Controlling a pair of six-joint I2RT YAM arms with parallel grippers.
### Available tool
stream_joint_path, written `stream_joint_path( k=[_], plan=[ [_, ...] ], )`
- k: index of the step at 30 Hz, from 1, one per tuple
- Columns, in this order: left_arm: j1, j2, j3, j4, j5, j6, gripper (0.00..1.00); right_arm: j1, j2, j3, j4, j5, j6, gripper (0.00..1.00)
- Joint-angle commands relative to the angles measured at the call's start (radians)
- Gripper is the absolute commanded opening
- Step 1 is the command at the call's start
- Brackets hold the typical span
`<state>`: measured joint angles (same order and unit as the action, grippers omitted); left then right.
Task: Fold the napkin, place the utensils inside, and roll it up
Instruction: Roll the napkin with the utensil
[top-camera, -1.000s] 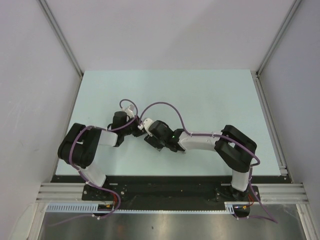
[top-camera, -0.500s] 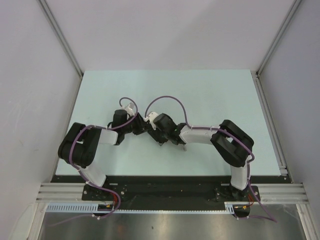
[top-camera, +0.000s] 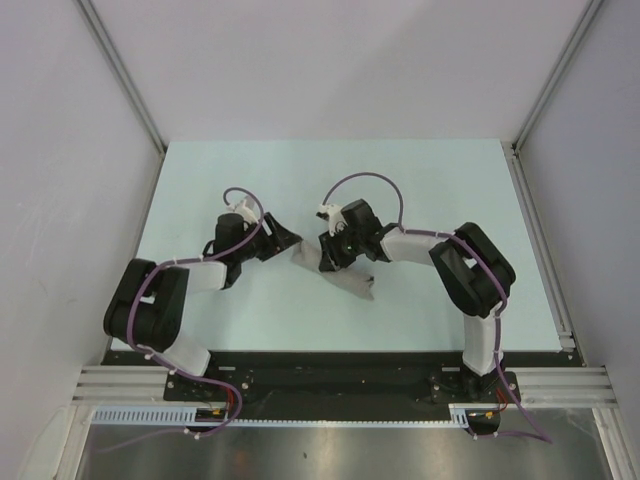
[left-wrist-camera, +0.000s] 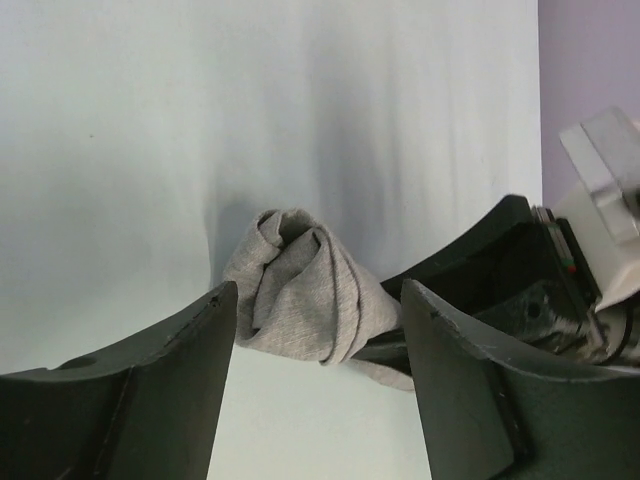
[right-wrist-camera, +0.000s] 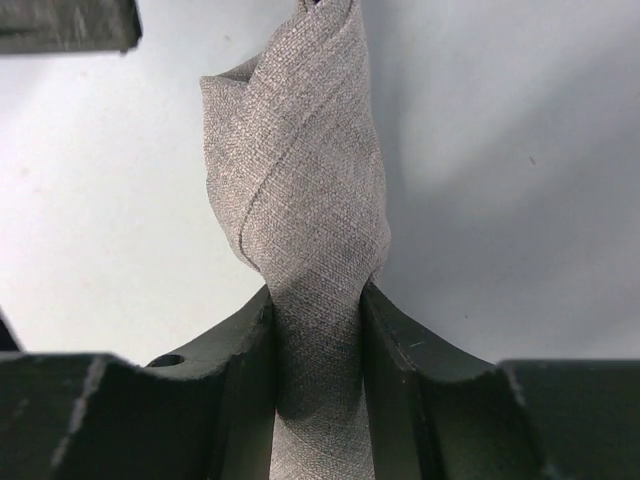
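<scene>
While right pincer (right-wrist-camera: 315, 310) clamps rolled napkin (right-wrist-camera: 300, 150), left pincer (left-wrist-camera: 318, 300) stands wide near napkin's end.

I can read no words, numbers, brands or signs anywhere here, and the napkin (right-wrist-camera: 300, 180) itself carries none.

matt, finely woven cloth napkin (right-wrist-camera: 300, 180) (smooth matt table (top-camera: 420, 190))

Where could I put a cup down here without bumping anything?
The far half of the table is bare; so is its right edge by the rail. The middle is crowded: the left gripper and right gripper meet at the rolled napkin.
</scene>
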<state>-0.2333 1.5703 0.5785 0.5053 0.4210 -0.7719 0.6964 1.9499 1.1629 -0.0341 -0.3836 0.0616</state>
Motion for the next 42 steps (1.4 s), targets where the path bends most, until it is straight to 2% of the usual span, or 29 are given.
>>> stream_joint_path(
  k=[1, 7, 13, 17, 20, 25, 30, 35, 39, 42],
  plan=[
    [0.003, -0.015, -0.040, 0.036, 0.014, 0.034, 0.71, -0.031, 0.099, -0.029, -0.063, -0.274, 0.092, 0.38],
    [0.000, 0.037, -0.075, 0.119, 0.064, 0.002, 0.71, -0.044, 0.130, -0.016, -0.044, -0.323, 0.115, 0.38],
    [-0.012, 0.103, -0.092, 0.243, 0.120, -0.047, 0.70, -0.044, 0.130, -0.014, -0.055, -0.287, 0.119, 0.40],
    [-0.023, 0.151, -0.091, 0.311, 0.142, -0.075, 0.65, -0.041, 0.112, -0.017, -0.072, -0.256, 0.115, 0.56],
    [-0.024, 0.181, -0.089, 0.358, 0.154, -0.105, 0.59, -0.035, 0.084, -0.014, -0.098, -0.216, 0.100, 0.64],
    [-0.024, 0.189, -0.086, 0.365, 0.153, -0.115, 0.48, -0.002, 0.020, 0.003, -0.156, -0.063, 0.055, 0.70],
    [-0.024, 0.191, -0.074, 0.354, 0.151, -0.112, 0.47, 0.083, -0.006, 0.030, -0.202, 0.191, -0.003, 0.72],
    [-0.024, 0.182, -0.060, 0.340, 0.150, -0.110, 0.47, 0.144, 0.010, 0.055, -0.231, 0.382, -0.035, 0.72],
    [-0.024, 0.160, -0.043, 0.302, 0.137, -0.098, 0.52, 0.173, 0.041, 0.070, -0.259, 0.521, -0.022, 0.69],
    [-0.023, 0.136, -0.032, 0.271, 0.124, -0.089, 0.62, 0.175, 0.060, 0.069, -0.280, 0.583, 0.003, 0.65]
  ],
)
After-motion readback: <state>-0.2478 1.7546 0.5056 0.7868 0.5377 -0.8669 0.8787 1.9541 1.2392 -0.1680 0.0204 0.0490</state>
